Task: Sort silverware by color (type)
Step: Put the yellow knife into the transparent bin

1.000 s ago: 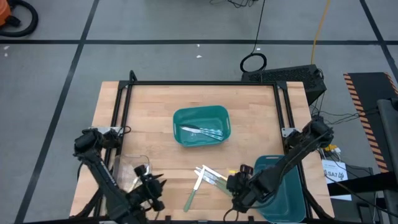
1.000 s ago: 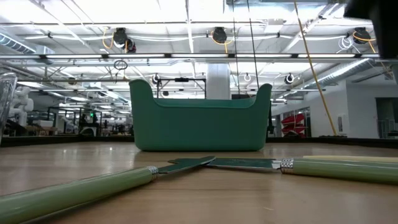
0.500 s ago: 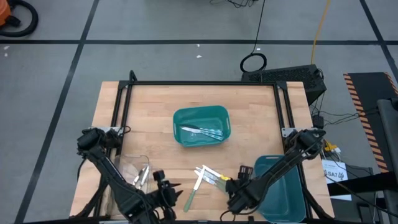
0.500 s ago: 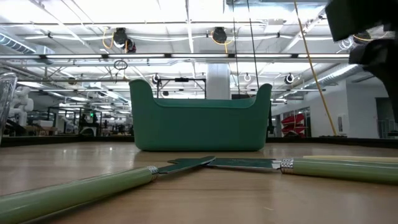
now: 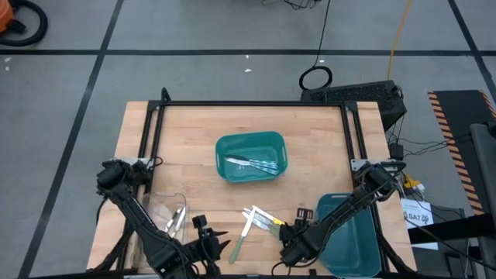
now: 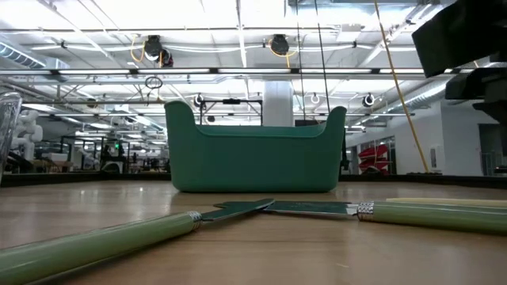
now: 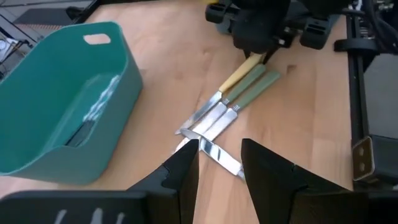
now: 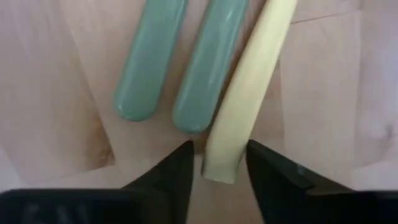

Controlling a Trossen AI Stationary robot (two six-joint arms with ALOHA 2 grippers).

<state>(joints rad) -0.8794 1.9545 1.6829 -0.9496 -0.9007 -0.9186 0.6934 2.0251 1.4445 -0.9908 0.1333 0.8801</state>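
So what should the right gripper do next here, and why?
Probably finish closing on the yellow handle. The right gripper has its fingers on either side of that handle's end, with the two green handles just beside it, clear of the fingers. The handle looks not yet pinched, so closing squarely, then lifting, seems the sensible step.

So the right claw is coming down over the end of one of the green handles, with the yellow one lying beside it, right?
Not quite. In the right wrist view the right claw straddles the end of the pale yellow handle, not a green one. The two green handles lie beside it, outside the fingers. The rest holds: the claw is down over the handle ends.
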